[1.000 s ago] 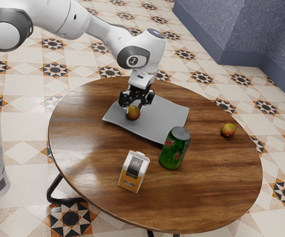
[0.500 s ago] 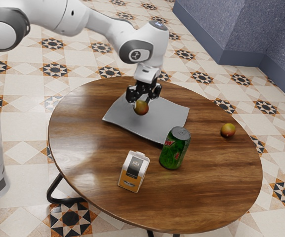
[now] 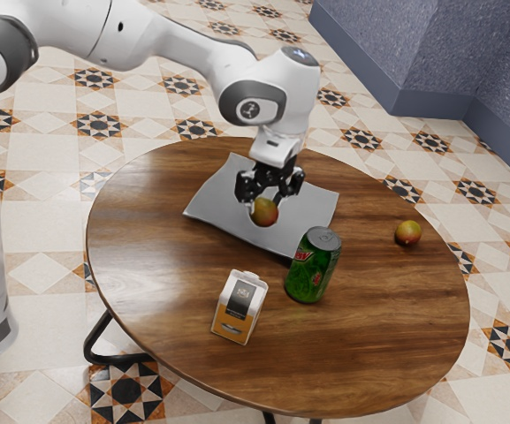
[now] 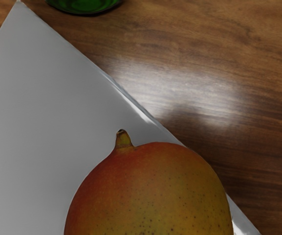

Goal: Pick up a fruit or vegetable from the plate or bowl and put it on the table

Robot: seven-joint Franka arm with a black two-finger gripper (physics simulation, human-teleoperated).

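My gripper (image 3: 267, 205) is shut on a red-and-yellow mango (image 3: 264, 212), held in the air above the grey square plate (image 3: 222, 204). In the wrist view the mango (image 4: 150, 196) looms large with its short stem showing, and the plate's edge (image 4: 77, 88) runs diagonally behind it. Bare wood of the round table (image 3: 157, 274) surrounds the plate; the tabletop (image 4: 219, 73) also lies beyond the plate's edge in the wrist view.
A green soda can (image 3: 313, 267) stands close by the plate's corner, and its base (image 4: 84, 4) shows in the wrist view. A small white-and-orange carton (image 3: 239, 306) stands near the can. Another fruit (image 3: 408, 232) rests on the table toward the exterior view's right.
The hand has carried the mango toward the exterior view's right over the plate; it first rose, and now sits lower in that view than half a second ago. The other things have stayed put.
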